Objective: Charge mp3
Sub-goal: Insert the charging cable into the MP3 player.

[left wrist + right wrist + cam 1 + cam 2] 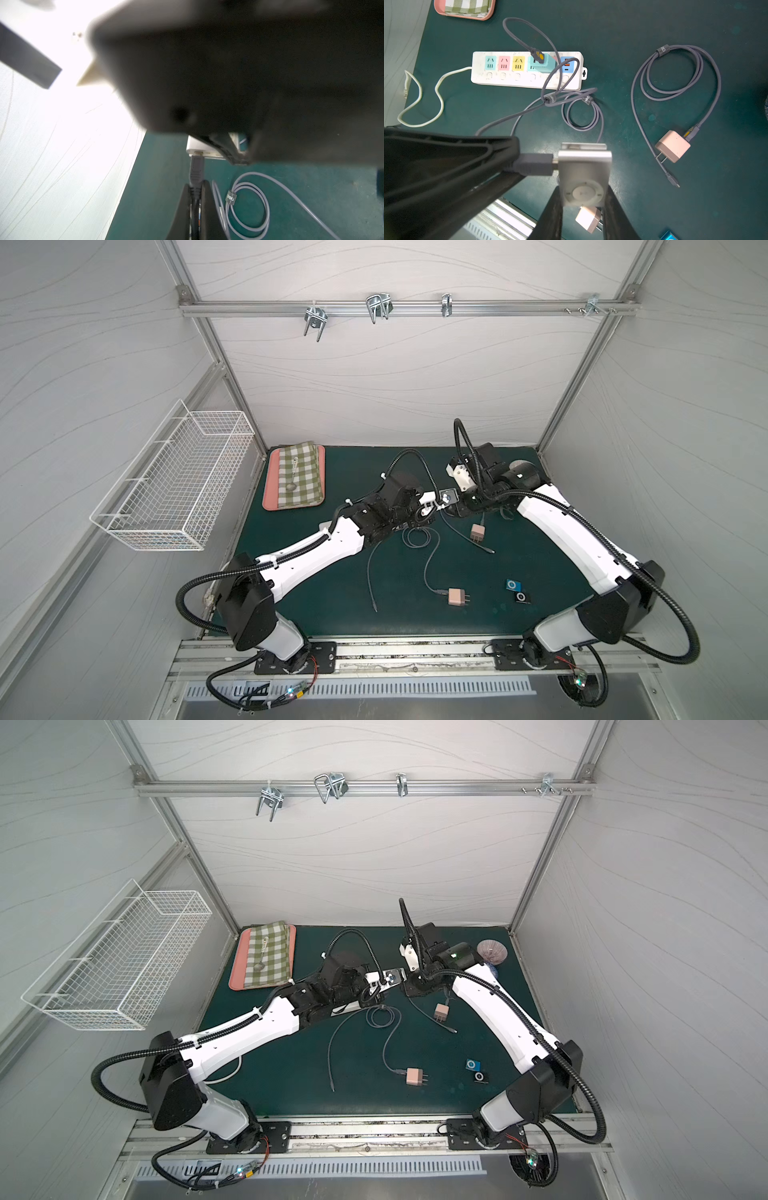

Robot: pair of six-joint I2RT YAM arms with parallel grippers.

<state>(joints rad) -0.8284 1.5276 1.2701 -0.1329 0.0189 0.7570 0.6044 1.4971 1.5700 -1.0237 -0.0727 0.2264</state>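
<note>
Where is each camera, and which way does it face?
Top views: high over the arm bases, facing down and back over the green mat; left arm and right arm show.
Left wrist: on the left arm, facing along the left pincer, shut on the cable plug.
Right wrist: on the right arm, looking down past the right pincer, gripping the silver mp3 player, at the power strip.
Shared: both wrist views show the left pincer, the plug at the player and the coiled cable.
</note>
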